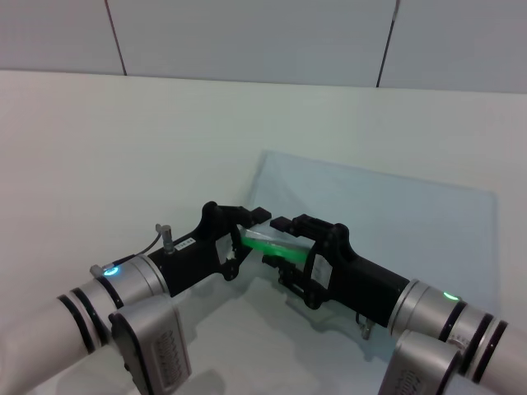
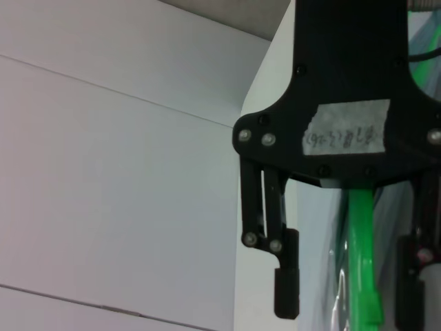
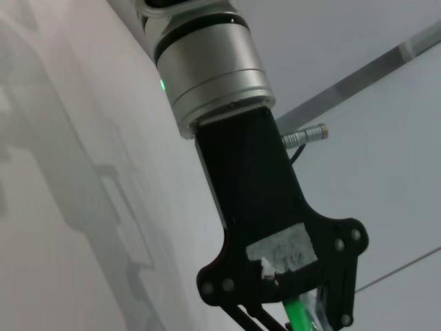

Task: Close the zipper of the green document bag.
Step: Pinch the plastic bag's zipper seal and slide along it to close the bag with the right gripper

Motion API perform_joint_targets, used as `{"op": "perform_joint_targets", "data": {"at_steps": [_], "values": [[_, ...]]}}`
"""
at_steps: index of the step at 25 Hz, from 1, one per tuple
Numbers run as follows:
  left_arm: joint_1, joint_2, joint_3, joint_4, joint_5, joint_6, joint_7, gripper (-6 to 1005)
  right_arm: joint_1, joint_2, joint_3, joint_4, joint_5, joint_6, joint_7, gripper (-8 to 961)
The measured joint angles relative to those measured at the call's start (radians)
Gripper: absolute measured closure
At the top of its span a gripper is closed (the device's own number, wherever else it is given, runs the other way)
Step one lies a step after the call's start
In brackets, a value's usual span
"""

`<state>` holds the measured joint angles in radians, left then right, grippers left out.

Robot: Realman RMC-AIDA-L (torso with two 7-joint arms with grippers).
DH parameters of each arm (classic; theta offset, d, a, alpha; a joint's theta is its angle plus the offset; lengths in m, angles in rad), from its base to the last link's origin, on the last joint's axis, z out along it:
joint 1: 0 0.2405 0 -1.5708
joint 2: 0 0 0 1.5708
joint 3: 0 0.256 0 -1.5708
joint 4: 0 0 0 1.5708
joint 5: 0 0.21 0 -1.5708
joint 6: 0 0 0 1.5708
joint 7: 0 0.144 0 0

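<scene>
The green document bag (image 1: 387,222) lies flat on the white table (image 1: 123,148), right of centre. Its near long edge is mostly hidden under my right arm. A short stretch of the bright green zipper (image 1: 268,242) shows at the bag's near left corner. My left gripper (image 1: 247,240) is closed there on the strip's end. My right gripper (image 1: 278,244) faces it from the right, open around the strip. In the left wrist view, the right gripper's two black fingers (image 2: 286,289) stand wide apart with the zipper (image 2: 362,276) between them. The slider is not visible.
Grey wall panels (image 1: 247,33) rise behind the table's far edge. Bare white tabletop extends to the left of the bag and beyond it. The two arms meet nose to nose near the front edge.
</scene>
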<state>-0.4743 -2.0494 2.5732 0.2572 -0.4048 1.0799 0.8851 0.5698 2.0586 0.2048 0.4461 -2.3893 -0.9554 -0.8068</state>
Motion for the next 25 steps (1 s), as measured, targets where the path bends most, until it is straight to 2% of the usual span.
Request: {"op": "perform_joint_targets", "data": {"at_steps": [13,24,25], "values": [[0.002,-0.001,-0.001,0.001,0.005,0.000,0.001,947,-0.008,0.000,0.004,0.024,-0.001,-0.012,-0.051,530],[0.002,0.000,-0.001,0.013,0.008,-0.001,0.002,946,-0.012,0.002,0.005,0.030,-0.001,-0.013,-0.098,631],[0.002,0.000,-0.001,0.013,0.008,-0.001,0.002,946,-0.012,0.002,0.005,0.030,-0.001,-0.013,-0.107,668]]}}
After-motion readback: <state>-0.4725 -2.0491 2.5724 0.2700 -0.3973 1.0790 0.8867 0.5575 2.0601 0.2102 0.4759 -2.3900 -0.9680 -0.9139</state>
